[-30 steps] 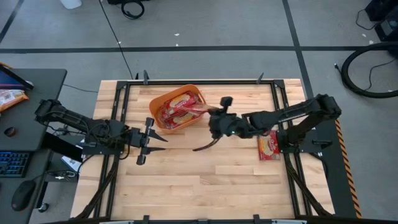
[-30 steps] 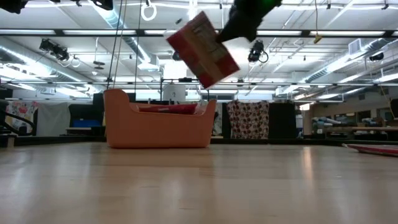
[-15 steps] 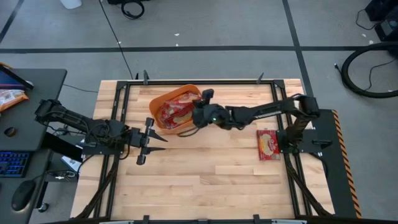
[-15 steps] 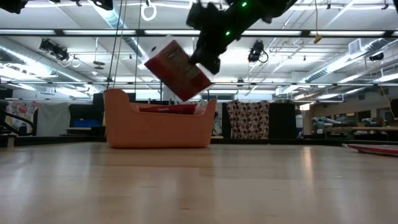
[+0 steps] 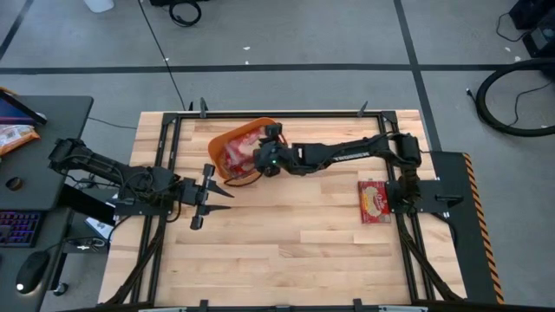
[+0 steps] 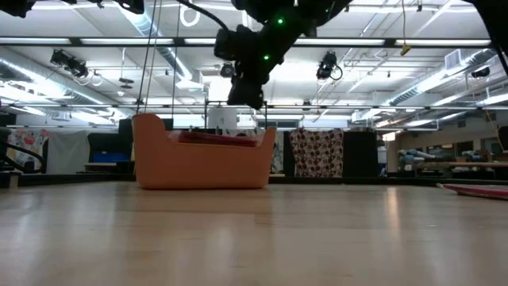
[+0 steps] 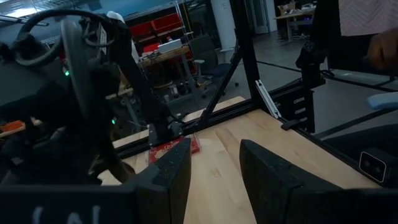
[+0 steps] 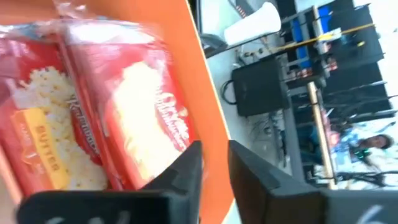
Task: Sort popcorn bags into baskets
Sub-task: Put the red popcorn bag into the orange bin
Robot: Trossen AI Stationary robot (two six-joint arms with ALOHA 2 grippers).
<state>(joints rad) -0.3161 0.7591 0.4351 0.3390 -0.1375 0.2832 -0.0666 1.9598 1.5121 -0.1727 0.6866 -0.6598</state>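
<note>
Popcorn bags (image 8: pixel 93 118) fill the orange basket (image 5: pixel 227 139) beneath the right claw (image 5: pixel 263 156), parted and empty.

Table (image 5: pixel 286 251): pale wood planks, smooth, low satin sheen, grain visible. Black matt metal frame (image 5: pixel 169 173) bolted along its edges.

Basket (image 6: pixel 203 163): orange plastic, smooth, matt, rolled rim.

Popcorn bags (image 8: pixel 93 118) inside basket: red film wrap, glossy, slightly crinkled. One more bag (image 5: pixel 374 201) right of basket, same glossy film.

Right gripper (image 8: pixel 214 171) fingers (image 8: pixel 186 168): dark matt plastic, smooth.
</note>
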